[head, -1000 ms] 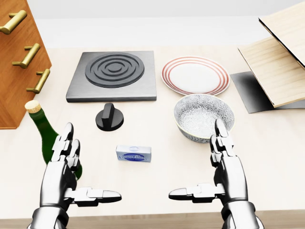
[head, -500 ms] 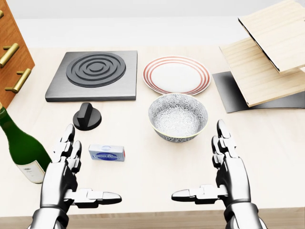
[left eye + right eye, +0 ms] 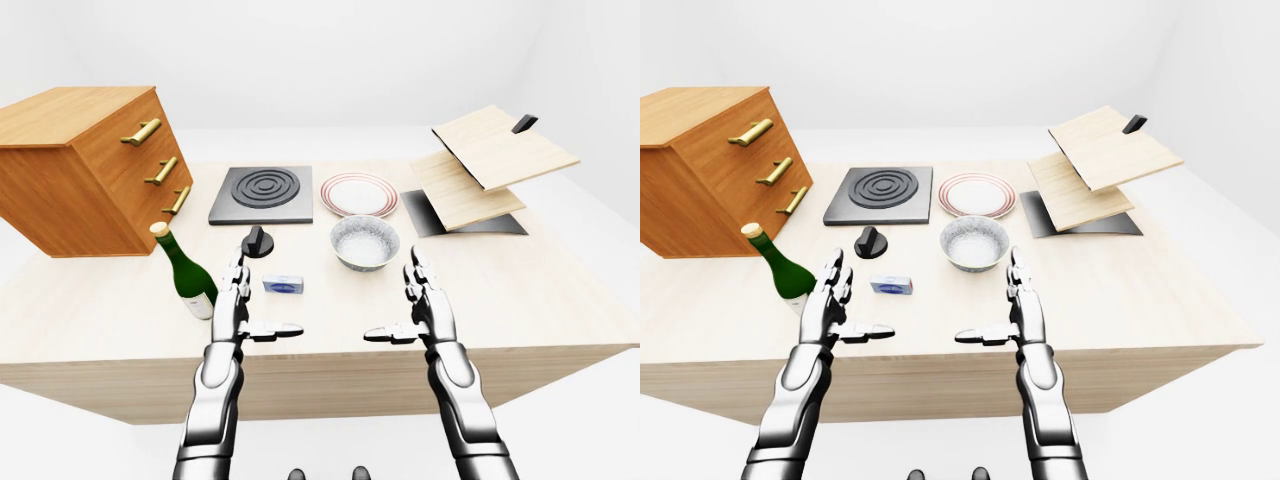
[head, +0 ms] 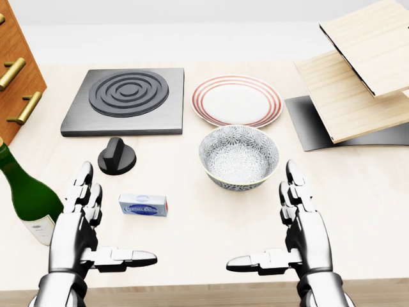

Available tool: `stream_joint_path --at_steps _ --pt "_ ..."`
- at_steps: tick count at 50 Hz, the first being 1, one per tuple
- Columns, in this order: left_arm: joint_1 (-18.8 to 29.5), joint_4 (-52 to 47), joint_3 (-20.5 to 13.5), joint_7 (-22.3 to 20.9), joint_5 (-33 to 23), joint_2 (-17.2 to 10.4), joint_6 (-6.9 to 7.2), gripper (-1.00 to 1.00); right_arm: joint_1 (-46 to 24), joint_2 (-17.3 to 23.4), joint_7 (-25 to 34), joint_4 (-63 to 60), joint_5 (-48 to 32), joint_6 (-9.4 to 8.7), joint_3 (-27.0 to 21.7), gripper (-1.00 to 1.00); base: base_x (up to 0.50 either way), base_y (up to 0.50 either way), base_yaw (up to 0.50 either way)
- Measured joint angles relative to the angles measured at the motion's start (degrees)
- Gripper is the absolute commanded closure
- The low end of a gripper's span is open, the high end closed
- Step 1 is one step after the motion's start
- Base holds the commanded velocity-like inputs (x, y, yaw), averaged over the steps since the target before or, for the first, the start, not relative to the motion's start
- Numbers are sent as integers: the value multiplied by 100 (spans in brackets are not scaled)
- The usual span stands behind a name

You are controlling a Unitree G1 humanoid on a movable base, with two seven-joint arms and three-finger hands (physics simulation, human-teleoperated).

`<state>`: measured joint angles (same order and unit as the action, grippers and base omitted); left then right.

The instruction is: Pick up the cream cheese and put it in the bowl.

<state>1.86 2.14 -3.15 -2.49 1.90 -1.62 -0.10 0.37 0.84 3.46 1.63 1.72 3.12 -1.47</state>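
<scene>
The cream cheese (image 4: 144, 205) is a small blue and white box lying flat on the light wooden table. The patterned bowl (image 4: 238, 157) stands to its upper right, empty. My left hand (image 4: 96, 224) is open, fingers up and thumb out, just left of and below the box, not touching it. My right hand (image 4: 281, 224) is open the same way, below and right of the bowl. Both hands are empty.
A green bottle (image 4: 29, 195) stands close to my left hand's left. A black knob (image 4: 117, 156) lies above the box, with a dark stove plate (image 4: 124, 101) and a red-rimmed plate (image 4: 237, 101) beyond. A wooden drawer cabinet (image 3: 85, 165) is top left, a slanted wooden rack (image 4: 358, 70) top right.
The camera shifted right a second ago, sliding the whole scene left, then held still. Both hands have since moved slightly left, still open.
</scene>
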Motion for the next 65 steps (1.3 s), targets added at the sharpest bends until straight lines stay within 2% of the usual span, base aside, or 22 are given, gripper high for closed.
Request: stream_joint_path --at_steps 5,13,21,31,45,50,65 --pt "32 47 -13 9 0 -10 -26 -100 6 -3 22 -5 0 9 10 -100 0 0 0" --pt "320 466 -75 83 -13 -66 -210 -100 15 -6 49 -14 1 19 18 -100 0 0 0" --pt "506 732 -119 150 5 -122 -304 -100 39 -1 77 -32 49 8 -8 -100 16 0 0" --pt "635 871 -137 187 19 -150 -354 -100 -26 6 83 14 116 -11 -42 -100 50 0 0" --pt "705 934 -138 197 23 -159 -377 -100 -49 6 80 17 139 22 -45 -100 0 0 0" --pt "733 1085 -132 211 -8 -160 -490 -100 -43 5 82 25 144 30 -44 -100 0 0 0" --pt "834 1800 -112 267 -134 -182 -490 -100 -46 7 96 63 174 30 -50 -100 0 0 0"
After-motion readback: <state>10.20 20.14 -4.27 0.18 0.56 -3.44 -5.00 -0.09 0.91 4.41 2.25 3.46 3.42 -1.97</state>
